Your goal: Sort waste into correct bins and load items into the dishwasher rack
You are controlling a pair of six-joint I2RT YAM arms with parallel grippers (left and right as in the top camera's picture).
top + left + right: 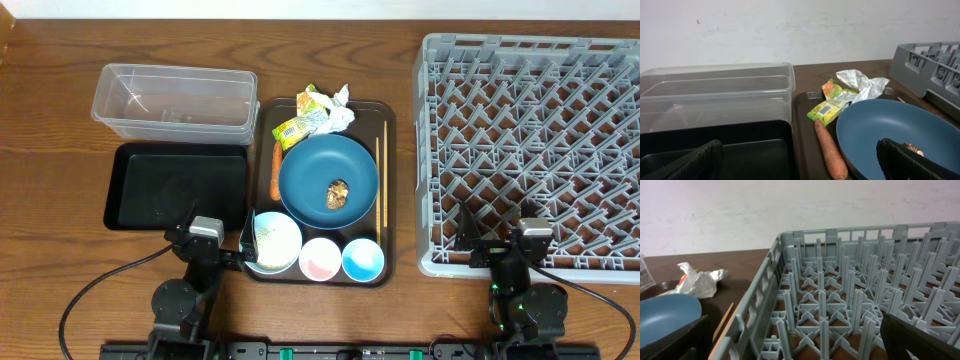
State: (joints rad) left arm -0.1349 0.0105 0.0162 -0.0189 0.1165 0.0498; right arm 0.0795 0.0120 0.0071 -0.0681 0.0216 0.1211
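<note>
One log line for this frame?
left gripper: open, empty | right gripper: open, empty | dishwasher rack: empty | clear tub: empty | blue dish: on serving tray, food lump inside

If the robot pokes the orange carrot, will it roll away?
Probably a little. The carrot looks round and tapered, so it may roll in a curve. It lies between the tray rim and the blue dish, which should stop it.

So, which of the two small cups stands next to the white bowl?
The pink-inside cup; the blue-inside cup stands beyond it, farther from the white bowl.
</note>
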